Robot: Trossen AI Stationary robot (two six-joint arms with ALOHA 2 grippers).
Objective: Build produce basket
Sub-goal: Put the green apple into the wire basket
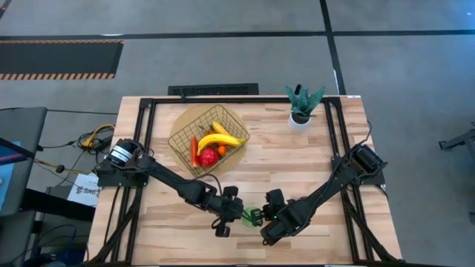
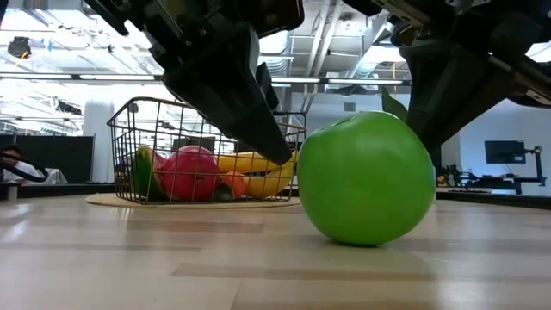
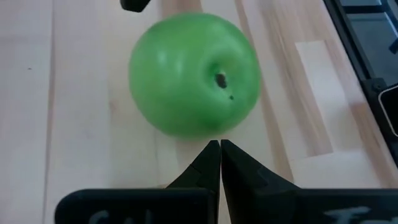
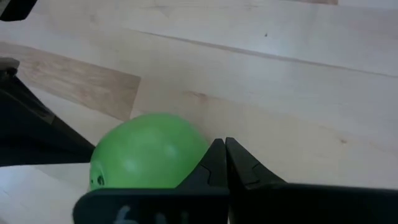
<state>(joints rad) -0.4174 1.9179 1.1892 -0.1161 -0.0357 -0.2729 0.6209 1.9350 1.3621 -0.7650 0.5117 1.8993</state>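
The green apple [image 1: 251, 216] [image 2: 366, 176] rests on the bare wood near the table's near edge, between my two grippers. My left gripper [image 1: 240, 213] [image 3: 220, 144] is shut, its tips at the apple's left side [image 3: 194, 74]. My right gripper [image 1: 262, 217] [image 4: 224, 142] is shut too and sits at the apple's right side [image 4: 146, 152]. The wire basket [image 1: 209, 139] [image 2: 207, 151] stands on a round tan mat toward the far left. It holds two bananas [image 1: 220, 138], a red apple [image 1: 208, 156], a carrot stick [image 1: 194, 150] and an orange piece [image 1: 221, 150]. My left gripper has its shut fingertips [image 2: 281, 156] right against the apple's left flank [image 2: 301, 168], slanting down from the table's left. I cannot tell whether they touch it. My right gripper has the outer side of one finger [image 4: 205, 163] next to the apple. Touch cannot be told.
A potted plant in a white pot [image 1: 303, 107] stands at the far right of the table. The tan mat [image 1: 183, 120] lies under the basket. Black frame rails [image 1: 145, 126] run along the table's sides. A person [image 2: 12, 164] sits in the room beyond.
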